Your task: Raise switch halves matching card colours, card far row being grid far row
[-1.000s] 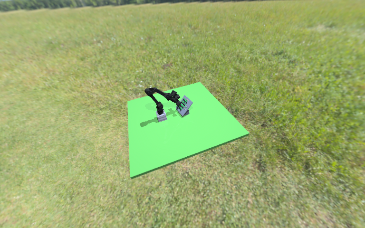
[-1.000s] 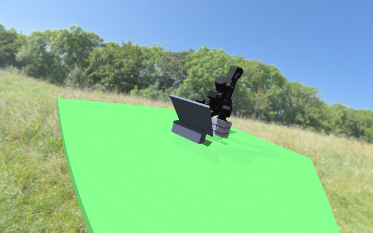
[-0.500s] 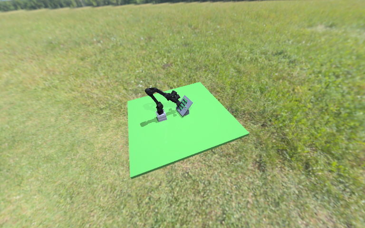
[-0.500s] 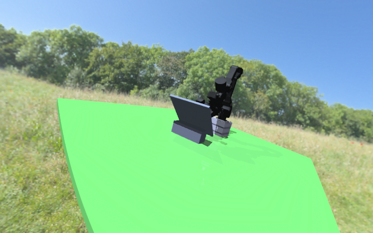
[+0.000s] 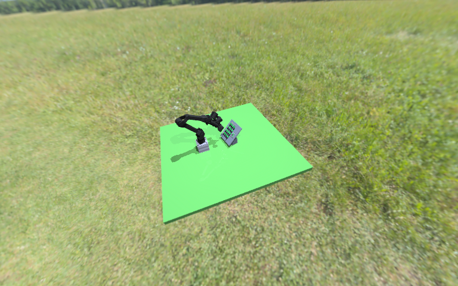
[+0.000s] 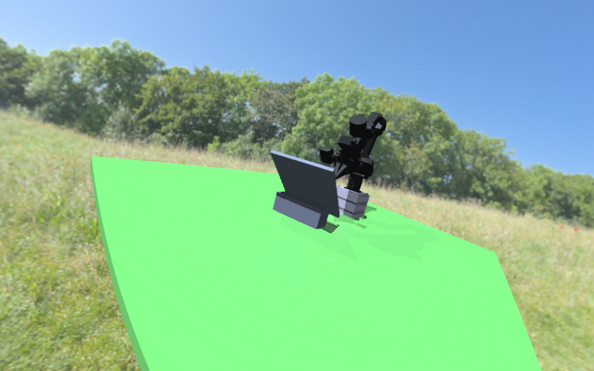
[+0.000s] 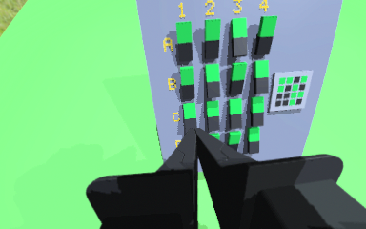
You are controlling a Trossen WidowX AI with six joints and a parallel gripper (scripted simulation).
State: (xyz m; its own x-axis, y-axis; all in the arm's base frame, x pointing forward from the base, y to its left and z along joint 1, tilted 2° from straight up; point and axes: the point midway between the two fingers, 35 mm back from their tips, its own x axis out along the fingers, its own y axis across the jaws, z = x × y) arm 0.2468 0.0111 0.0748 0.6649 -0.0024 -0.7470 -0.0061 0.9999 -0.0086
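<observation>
A tilted grey panel carries a grid of green and dark grey rocker switches, with rows lettered A to D and columns numbered 1 to 4. The small card sits right of row B. My gripper is shut and empty. Its tips sit at the near, dark end of switch C1, between rows C and D of column 1. The fingers hide most of D1 and part of D2. In the exterior view only the panel's back shows.
The panel stands on a grey foot on a green mat, with grass all around. The arm's grey base stands close to the panel.
</observation>
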